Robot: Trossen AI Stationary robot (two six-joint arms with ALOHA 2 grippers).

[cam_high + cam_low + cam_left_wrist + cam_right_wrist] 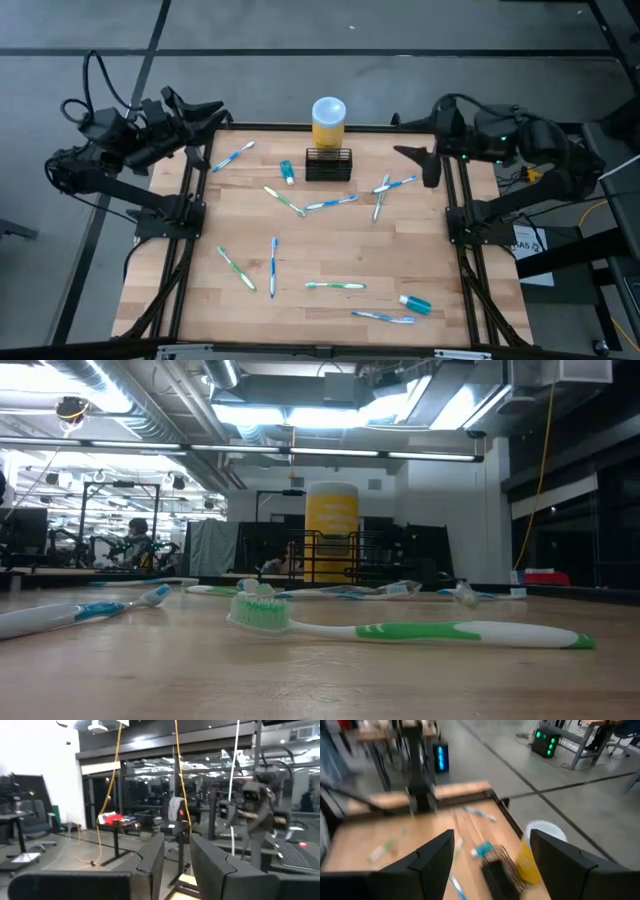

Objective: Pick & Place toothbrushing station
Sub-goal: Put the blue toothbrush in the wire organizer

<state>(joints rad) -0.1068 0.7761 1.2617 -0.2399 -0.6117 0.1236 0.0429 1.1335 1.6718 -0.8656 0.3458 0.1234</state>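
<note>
The toothbrushing station, a small black wire-mesh holder (329, 164), stands on its base at the far middle of the wooden table (200, 300); it also shows in the low view (322, 558) and the right wrist view (500, 867). Several toothbrushes lie flat around it, among them a green one (400, 628) near the front. My left gripper (212, 112) hovers high over the table's far left corner, open and empty (176, 847). My right gripper (418, 160) hovers high by the far right edge, tipped down toward the holder, open wide and empty (492, 837).
A yellow cylinder with a white round top (329, 120) stands right behind the holder. A teal toothpaste tube (287, 172) lies left of the holder, another (415, 303) near the front right. Black frame rails (185, 200) run along both table sides.
</note>
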